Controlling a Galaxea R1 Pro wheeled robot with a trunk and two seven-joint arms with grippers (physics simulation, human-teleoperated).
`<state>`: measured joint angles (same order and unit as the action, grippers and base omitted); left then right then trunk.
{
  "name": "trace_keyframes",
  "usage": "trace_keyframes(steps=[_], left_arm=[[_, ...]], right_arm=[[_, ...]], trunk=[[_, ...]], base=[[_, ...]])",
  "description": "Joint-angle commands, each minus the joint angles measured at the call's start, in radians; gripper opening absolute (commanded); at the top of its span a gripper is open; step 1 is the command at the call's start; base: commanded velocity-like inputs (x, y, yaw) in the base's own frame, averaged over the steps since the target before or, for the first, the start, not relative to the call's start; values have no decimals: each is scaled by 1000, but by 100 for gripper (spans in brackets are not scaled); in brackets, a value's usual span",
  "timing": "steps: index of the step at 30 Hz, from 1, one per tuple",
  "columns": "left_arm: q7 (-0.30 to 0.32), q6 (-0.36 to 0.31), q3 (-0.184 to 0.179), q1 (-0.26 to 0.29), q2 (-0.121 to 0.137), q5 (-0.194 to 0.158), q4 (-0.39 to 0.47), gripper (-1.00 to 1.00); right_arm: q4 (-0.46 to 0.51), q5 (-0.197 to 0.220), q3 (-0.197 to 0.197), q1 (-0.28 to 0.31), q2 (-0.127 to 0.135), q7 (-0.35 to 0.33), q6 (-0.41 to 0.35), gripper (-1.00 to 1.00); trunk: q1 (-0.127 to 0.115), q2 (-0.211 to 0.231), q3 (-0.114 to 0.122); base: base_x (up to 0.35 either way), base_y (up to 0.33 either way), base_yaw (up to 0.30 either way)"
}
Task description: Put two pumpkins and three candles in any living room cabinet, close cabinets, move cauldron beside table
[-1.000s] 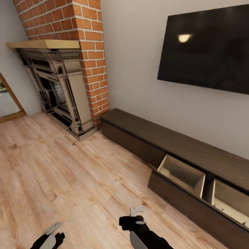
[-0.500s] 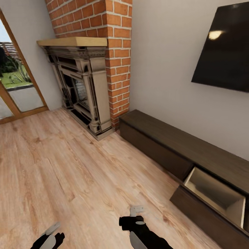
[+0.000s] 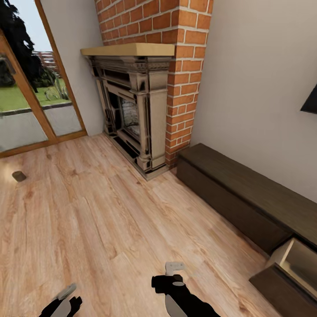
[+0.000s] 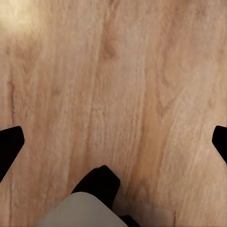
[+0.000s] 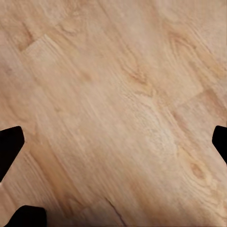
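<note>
While both black arms hang low at the near edge of the head view, the left gripper [image 3: 66,294] and the right gripper [image 3: 174,267] point out over the pale plank wooden floor [image 3: 88,220], well apart from each other. In each wrist view the two dark fingertips [image 4: 10,144] [image 5: 10,142] sit at opposite edges with bare floor between them, so both are spread wide and hold nothing. The long, low dark-brown wooden cabinet [image 3: 237,193] runs along the grey wall to the right, one drawer [image 3: 295,264] pulled out at its near end. Just beside its far end stands an ornate beige-grey fireplace [image 3: 132,114] under a red brick chimney [image 3: 176,44].
</note>
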<state>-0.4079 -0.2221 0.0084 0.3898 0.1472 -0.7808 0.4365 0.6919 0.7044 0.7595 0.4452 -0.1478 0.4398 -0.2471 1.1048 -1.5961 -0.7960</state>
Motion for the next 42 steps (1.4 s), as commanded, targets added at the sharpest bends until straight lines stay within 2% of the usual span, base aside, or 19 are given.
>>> trace_keyframes(steps=[1,12,42], left_arm=[[-5,-5,1,0,0,-5,2,100],[-5,-4,1,0,0,-5,1,100],[-5,-2,-1,0,-1,6,1,100]], right_arm=[[1,6,5,1,0,8,-3,100],[1,7,47,1,0,8,20,100],[0,6,50,1,0,8,23,100]], trunk=[[0,0,-2],[0,0,-11],[0,0,-33]], base=[[257,247,268],[257,247,268],[275,225,268]])
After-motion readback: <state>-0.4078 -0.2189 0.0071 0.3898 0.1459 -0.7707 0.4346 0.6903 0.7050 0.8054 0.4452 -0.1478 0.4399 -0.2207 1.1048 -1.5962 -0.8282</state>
